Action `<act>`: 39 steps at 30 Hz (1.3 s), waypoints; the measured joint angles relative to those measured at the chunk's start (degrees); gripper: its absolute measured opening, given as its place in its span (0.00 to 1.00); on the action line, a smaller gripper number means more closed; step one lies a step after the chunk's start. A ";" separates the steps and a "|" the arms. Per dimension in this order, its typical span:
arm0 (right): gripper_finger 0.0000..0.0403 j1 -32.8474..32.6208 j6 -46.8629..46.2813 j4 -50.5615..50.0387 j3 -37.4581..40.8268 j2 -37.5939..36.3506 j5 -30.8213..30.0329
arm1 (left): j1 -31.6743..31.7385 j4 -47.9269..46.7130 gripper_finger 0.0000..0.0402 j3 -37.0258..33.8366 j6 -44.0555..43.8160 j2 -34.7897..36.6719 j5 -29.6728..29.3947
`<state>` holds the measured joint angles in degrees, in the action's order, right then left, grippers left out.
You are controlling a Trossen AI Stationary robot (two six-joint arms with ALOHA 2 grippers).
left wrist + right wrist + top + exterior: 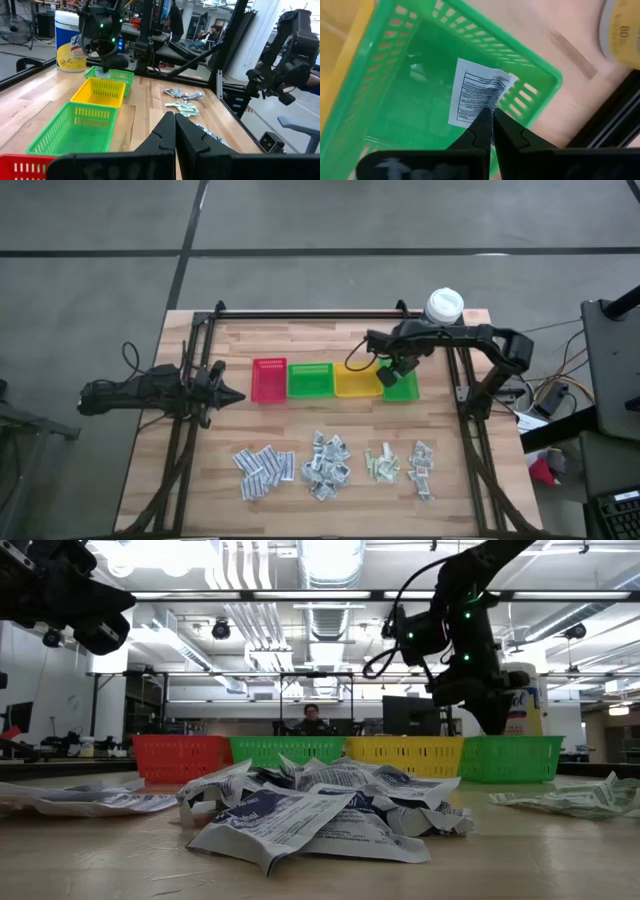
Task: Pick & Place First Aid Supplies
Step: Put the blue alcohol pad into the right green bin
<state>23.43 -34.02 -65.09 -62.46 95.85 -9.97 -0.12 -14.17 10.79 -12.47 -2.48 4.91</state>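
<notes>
My right gripper (491,114) hangs over the right-hand green bin (403,387), pointing down, shut on a white sachet (474,90) with black print. The other first aid supplies lie in loose piles near the table's front edge: white-blue (263,470), grey-silver (328,463), pale green (382,463) and white-grey (423,468). My left gripper (232,395) waits shut at the table's left, level, beside the red bin (269,380), with nothing between its fingers. My right gripper pinches the sachet by one short edge (489,103) between its two fingertips, coming from above and pointing steeply down. The sachet hangs below the fingers inside the green bin's (390,110) opening. Whether its far end touches the bin floor I cannot tell.
Four bins stand in a row mid-table: red, green (311,380), yellow (357,381), green. A white-lidded wipes tub (444,306) stands at the back right. A black frame (300,314) runs along the table's back and sides. People sit in the room beyond.
</notes>
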 joint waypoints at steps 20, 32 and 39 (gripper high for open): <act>0.02 -0.68 1.05 1.30 0.00 2.25 0.15 | 0.00 0.00 0.00 0.00 0.02 0.02 -0.02; 0.02 -0.77 2.81 1.50 0.00 2.25 1.48 | 0.00 0.00 0.00 0.00 0.02 0.02 -0.02; 0.09 -0.77 3.94 1.67 0.00 2.23 1.48 | 0.00 0.00 0.00 0.00 0.04 0.02 -0.01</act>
<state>22.65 -30.08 -63.41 -62.46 98.08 -8.49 -0.13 -14.17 10.79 -12.43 -2.46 4.90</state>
